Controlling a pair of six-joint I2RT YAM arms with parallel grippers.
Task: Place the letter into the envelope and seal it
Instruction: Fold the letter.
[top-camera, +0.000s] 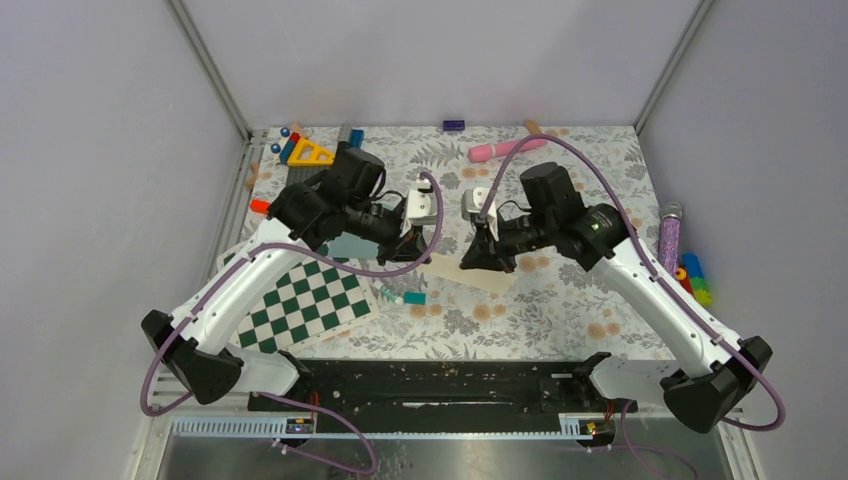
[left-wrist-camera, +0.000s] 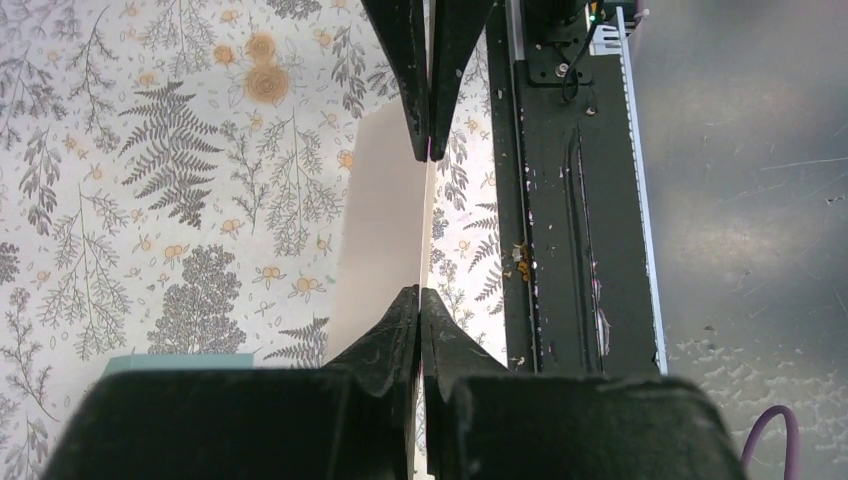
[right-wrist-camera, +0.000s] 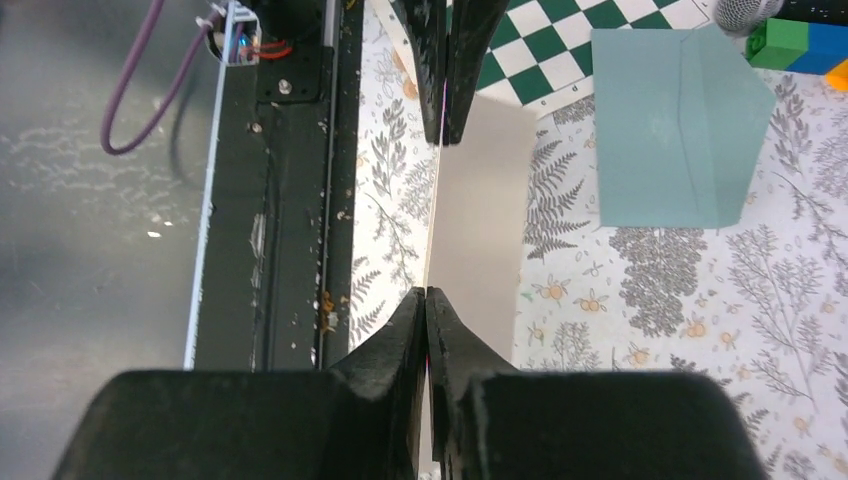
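Observation:
The letter (top-camera: 478, 274) is a cream sheet held off the table between both grippers. My left gripper (top-camera: 418, 258) is shut on its left edge and my right gripper (top-camera: 478, 260) is shut on its long upper edge, near the middle. In the left wrist view my gripper (left-wrist-camera: 420, 292) pinches the letter (left-wrist-camera: 385, 210), seen nearly edge-on, with the other gripper's fingers (left-wrist-camera: 410, 70) farther along it. The right wrist view shows my gripper (right-wrist-camera: 427, 293) on the letter (right-wrist-camera: 485, 210). The teal envelope (right-wrist-camera: 675, 130) lies flat on the table, flap open, partly hidden under the left arm in the top view (top-camera: 350, 246).
A green-white checkerboard (top-camera: 305, 300) lies front left with a tiny teal block (top-camera: 413, 298) beside it. A pink object (top-camera: 505, 150) and yellow triangle (top-camera: 310, 153) sit at the back. Toy blocks (top-camera: 695, 278) and a glitter tube (top-camera: 668, 235) sit right. The black rail (top-camera: 440, 385) runs along the front.

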